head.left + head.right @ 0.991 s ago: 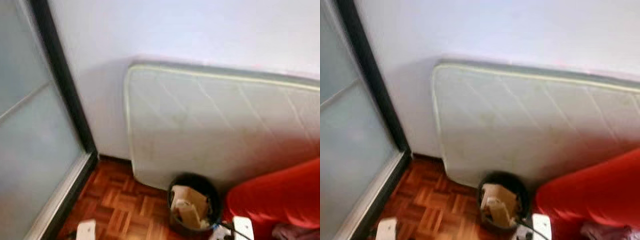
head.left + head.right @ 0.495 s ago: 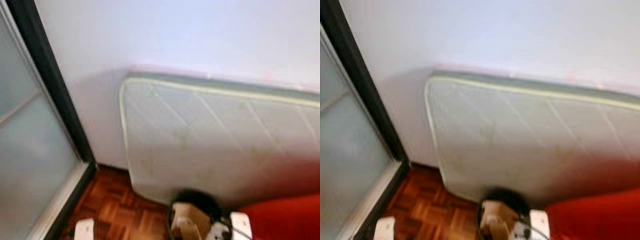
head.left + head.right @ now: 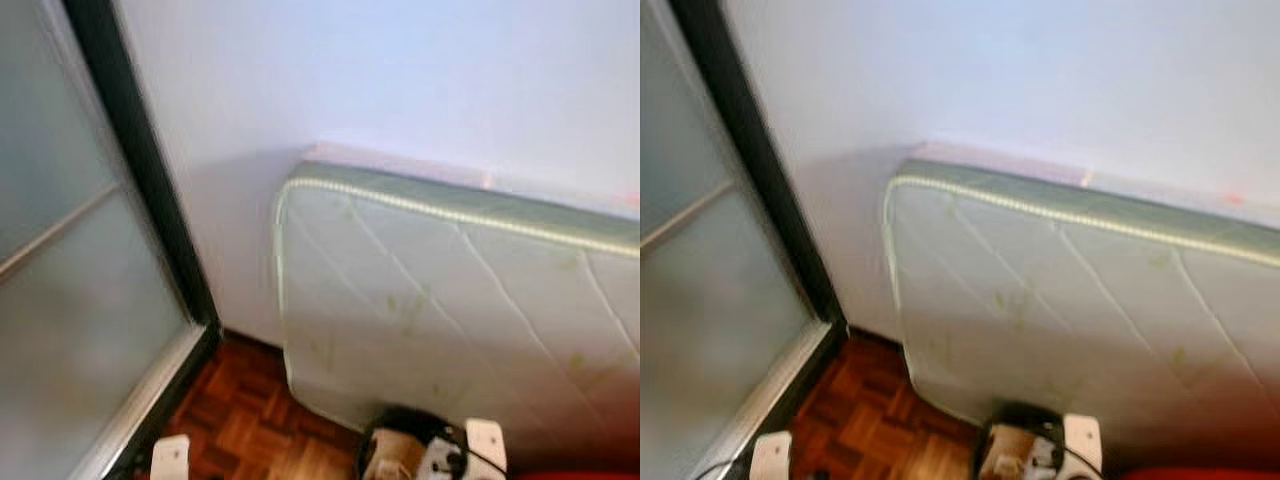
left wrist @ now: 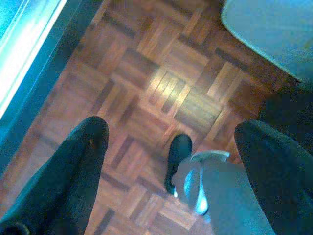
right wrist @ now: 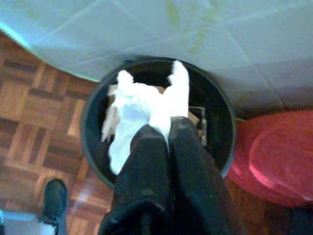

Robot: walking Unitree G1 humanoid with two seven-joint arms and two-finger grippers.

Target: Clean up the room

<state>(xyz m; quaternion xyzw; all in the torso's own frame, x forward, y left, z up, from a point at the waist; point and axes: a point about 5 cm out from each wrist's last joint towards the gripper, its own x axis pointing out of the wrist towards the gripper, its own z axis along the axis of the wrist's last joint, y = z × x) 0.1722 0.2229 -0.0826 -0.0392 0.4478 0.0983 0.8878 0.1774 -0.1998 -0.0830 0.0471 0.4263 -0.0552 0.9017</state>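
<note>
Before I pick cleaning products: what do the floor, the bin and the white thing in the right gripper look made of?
Floor: wood parquet, glossy, with a light glare on the blocks. Bin: smooth black, probably plastic. White wad: crumpled and soft-looking, likely tissue or paper, pinched in the right gripper over the bin.

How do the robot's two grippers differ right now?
The right gripper is shut on a white crumpled tissue, while the left gripper is open and holds nothing. The right gripper hangs over the black bin beside the mattress; the left gripper hangs over bare parquet floor. Both have two long black fingers and point downward.
</note>
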